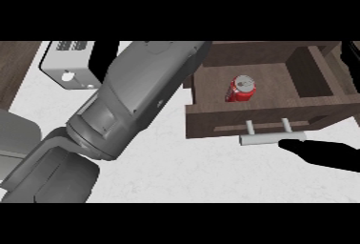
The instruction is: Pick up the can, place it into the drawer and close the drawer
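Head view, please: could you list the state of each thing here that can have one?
Dark brown wooden drawer: open, pulled out.
Red metal can: inside the drawer, upright.
Grey bar handle: on the drawer's front, the right hand's fingertips at it.
Black right hand: open, fingers straight.
Left hand: hidden beyond its grey forearm.
White box-shaped appliance: on the counter, apart from the drawer.

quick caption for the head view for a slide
Red metal can standing in the open dark wooden drawer, black right hand beside its silver bar handle.
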Available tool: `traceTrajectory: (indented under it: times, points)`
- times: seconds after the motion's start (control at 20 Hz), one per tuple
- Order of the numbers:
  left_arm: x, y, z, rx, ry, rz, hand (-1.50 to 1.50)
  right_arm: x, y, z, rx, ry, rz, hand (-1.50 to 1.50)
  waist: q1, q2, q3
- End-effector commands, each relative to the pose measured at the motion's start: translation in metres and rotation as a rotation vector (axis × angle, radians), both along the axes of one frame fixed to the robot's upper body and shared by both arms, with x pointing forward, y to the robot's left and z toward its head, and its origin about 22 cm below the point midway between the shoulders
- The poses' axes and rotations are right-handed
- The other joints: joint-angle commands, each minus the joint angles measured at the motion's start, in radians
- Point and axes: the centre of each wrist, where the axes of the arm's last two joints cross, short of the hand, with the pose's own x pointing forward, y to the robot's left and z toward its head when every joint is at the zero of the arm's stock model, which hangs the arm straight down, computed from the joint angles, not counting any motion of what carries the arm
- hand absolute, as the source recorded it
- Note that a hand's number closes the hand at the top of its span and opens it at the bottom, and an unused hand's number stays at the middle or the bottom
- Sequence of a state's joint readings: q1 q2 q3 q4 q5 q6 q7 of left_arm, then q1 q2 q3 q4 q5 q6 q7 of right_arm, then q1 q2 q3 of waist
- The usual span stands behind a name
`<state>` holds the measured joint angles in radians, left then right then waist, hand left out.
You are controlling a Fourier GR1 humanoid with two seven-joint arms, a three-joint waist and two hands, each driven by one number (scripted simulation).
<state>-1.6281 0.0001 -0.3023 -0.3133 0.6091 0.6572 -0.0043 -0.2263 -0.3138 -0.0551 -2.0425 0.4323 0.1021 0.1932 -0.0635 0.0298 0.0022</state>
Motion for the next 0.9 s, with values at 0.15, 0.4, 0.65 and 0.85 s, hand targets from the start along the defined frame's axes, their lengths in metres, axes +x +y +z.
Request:
traceTrajectory:
  times: [0.15,0.4,0.65,0.85]
  points:
    - [0.004,0.004,-0.006,0.013,-0.005,0.010,-1.50,0.041,0.023,-0.031,-0.213,0.020,-0.013,-1.50,0.032,-0.005,0.000]
    - [-0.002,-0.005,0.011,0.024,-0.015,-0.003,-1.50,0.078,0.046,-0.056,-0.360,0.039,-0.046,-1.50,0.057,-0.011,-0.001]
    - [0.004,0.009,0.021,-0.004,0.014,-0.013,-1.50,0.104,0.051,-0.082,-0.423,0.044,-0.071,-1.50,0.073,-0.019,-0.001]
    - [0.008,0.019,0.006,0.000,-0.006,-0.003,-1.50,0.123,0.060,-0.120,-0.455,0.023,-0.094,-1.50,0.094,-0.015,-0.001]
